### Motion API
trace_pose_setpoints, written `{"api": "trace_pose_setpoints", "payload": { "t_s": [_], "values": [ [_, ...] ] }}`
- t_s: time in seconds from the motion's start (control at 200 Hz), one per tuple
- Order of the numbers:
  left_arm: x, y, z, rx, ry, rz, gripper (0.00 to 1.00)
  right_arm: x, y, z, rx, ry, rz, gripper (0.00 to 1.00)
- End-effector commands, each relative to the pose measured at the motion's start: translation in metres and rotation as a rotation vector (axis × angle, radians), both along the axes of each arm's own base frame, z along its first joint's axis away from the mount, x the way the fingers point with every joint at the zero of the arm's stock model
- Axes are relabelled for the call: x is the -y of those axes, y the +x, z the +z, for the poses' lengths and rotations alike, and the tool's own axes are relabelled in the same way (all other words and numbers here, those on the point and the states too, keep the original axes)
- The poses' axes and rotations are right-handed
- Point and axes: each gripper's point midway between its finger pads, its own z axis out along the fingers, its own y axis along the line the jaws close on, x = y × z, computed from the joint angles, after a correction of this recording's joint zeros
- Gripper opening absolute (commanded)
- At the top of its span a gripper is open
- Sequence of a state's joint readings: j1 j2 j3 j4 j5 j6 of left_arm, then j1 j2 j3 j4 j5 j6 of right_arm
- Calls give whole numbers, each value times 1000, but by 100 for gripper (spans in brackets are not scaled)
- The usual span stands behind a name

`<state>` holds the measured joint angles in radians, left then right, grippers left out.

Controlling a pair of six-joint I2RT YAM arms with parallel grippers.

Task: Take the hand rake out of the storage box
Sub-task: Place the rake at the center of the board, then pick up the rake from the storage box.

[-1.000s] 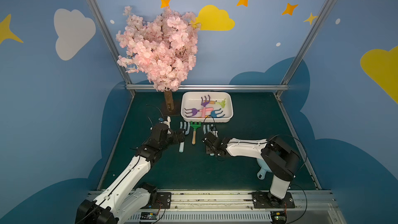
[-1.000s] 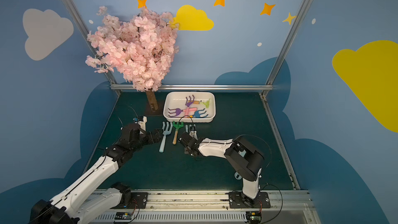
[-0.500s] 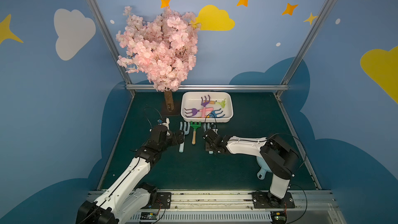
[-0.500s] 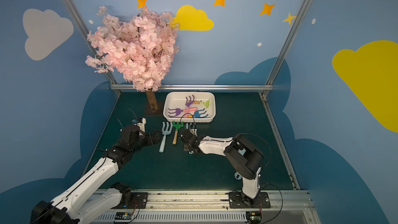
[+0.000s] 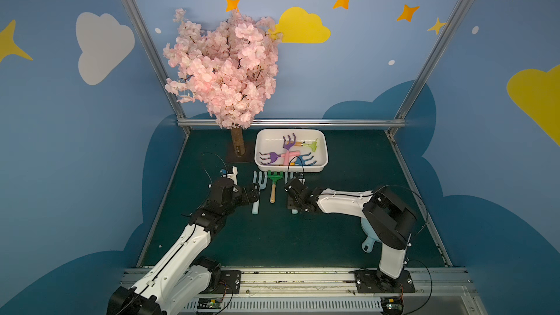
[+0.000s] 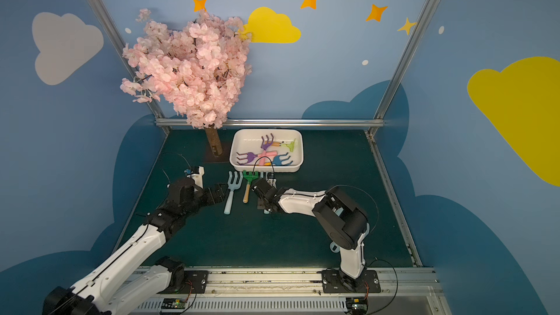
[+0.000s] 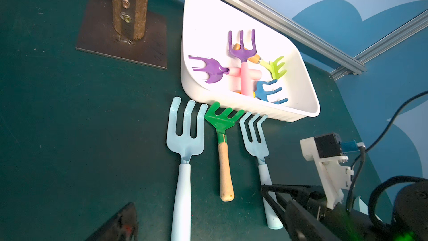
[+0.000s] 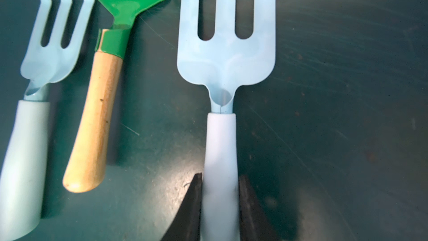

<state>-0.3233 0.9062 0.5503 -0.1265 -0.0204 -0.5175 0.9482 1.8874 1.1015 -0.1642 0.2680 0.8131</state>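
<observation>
The right gripper (image 8: 220, 176) pinches the handle of a pale blue rake (image 8: 225, 61), 1 black finger (image 8: 195, 205) pressed to each side. The rake lies flat on the green mat (image 8: 347, 112), outside the storage box (image 7: 289, 115).

From the right wrist its 3 tines look straight, but the left wrist view shows their tips kinked (the second pale blue rake (image 7: 185, 140) swaps the same way between the 2 wrist views). In both top views the right wrist's camera mount (image 5: 300, 177) partly covers those tines, and only the handle end shows past the fingers.

The box wall stands just beyond the tine tips. Beside the fingers, toward the left arm, lies a green rake (image 8: 129, 3) with a wooden handle, then the second pale blue rake.

The left gripper (image 5: 254, 192) has its fingers spread wide. Only 1 shows in the left wrist view, apart from that second handle.

Beyond both sets of fingertips, 4 more rakes (image 7: 243, 75) lie crossed inside the box. A pale blue dish (image 5: 365, 231) sits behind the right arm.
</observation>
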Motion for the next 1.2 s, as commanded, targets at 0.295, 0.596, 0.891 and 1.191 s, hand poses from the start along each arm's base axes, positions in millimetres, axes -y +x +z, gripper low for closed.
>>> {"api": "trace_pose_setpoints", "payload": {
  "t_s": [0.295,0.596,0.891,1.191],
  "values": [
    [0,-6,0,-10,-12,-8,100,3,-4,3,-40,43,-2,62],
    [4,-1,20,5,-1,-37,100,27,69,166,473,242,23,77],
    [4,16,-1,-52,13,-1,100,21,168,155,374,209,145,73],
    [6,34,-10,-83,46,-2,100,-8,255,111,236,332,169,63]
  ]
}}
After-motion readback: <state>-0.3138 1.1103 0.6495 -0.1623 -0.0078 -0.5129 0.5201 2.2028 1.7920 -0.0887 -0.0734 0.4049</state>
